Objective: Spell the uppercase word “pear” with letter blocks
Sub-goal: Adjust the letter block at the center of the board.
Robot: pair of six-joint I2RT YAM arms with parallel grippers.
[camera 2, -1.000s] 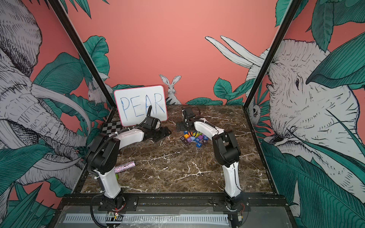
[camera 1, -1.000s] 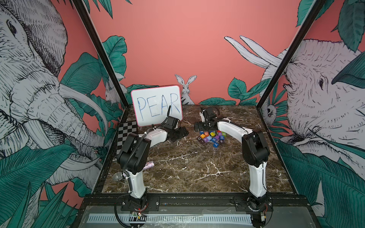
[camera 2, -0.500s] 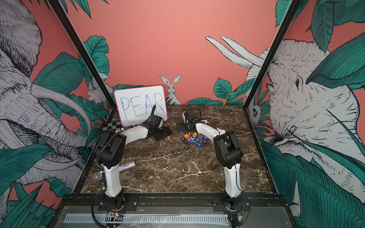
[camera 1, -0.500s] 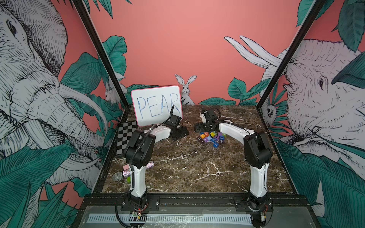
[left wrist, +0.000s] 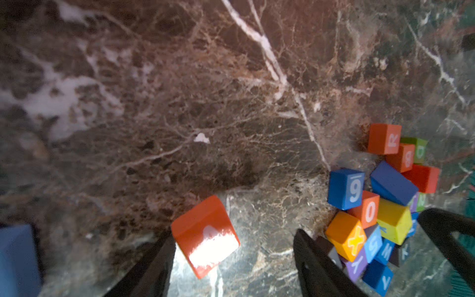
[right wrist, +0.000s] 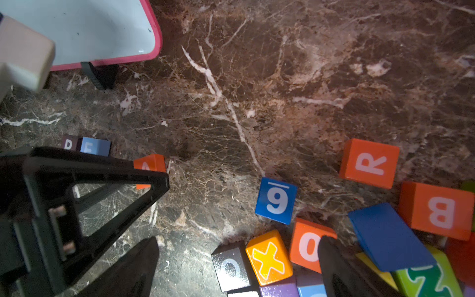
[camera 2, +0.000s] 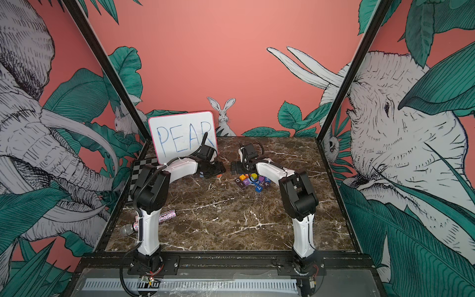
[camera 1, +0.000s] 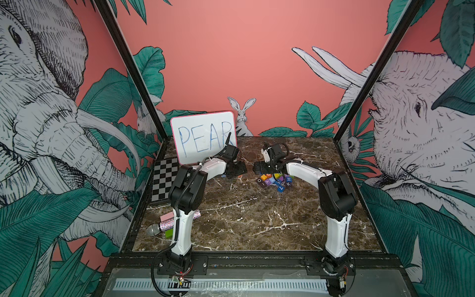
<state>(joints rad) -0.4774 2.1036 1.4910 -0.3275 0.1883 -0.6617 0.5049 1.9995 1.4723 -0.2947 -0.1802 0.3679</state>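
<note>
Coral-pink walls (camera 1: 231,51) printed with grey elephants and green leaves close the cell on three sides. Black frame posts (camera 1: 128,74) slant up from the rear corners of the dark brown marble desk (camera 1: 244,218), which is white-veined and glossy.

In both top views the front half of the desk lies bare between the two arm bases, and its right edge is free as well. Along the left edge sit a black-and-white checkered board (camera 1: 164,180) and, nearer the front, a glittery microphone (camera 1: 164,226). A pink-rimmed whiteboard (camera 1: 203,136) lettered "PEAR" stands at the rear left.

Both arms reach to the rear middle, their tips near each other but apart. A heap of small coloured letter blocks (camera 1: 275,180) lies beside the right arm.

The left gripper (left wrist: 234,235) is released. The orange A block (left wrist: 205,236) sits skewed between its spread fingers, against one finger and with a clear gap to the other. The right gripper (right wrist: 239,240) has its jaws spread wide over the heap's edge and grasps nothing.

In the right wrist view the dark-brown P block (right wrist: 68,142) and the blue E block (right wrist: 95,146) sit side by side and touching, just past the left gripper. The A block is near them but apart. The red-orange R block (right wrist: 368,163) lies letter up at the heap's outer edge. A broad stretch of bare marble separates it from the A block.
</note>
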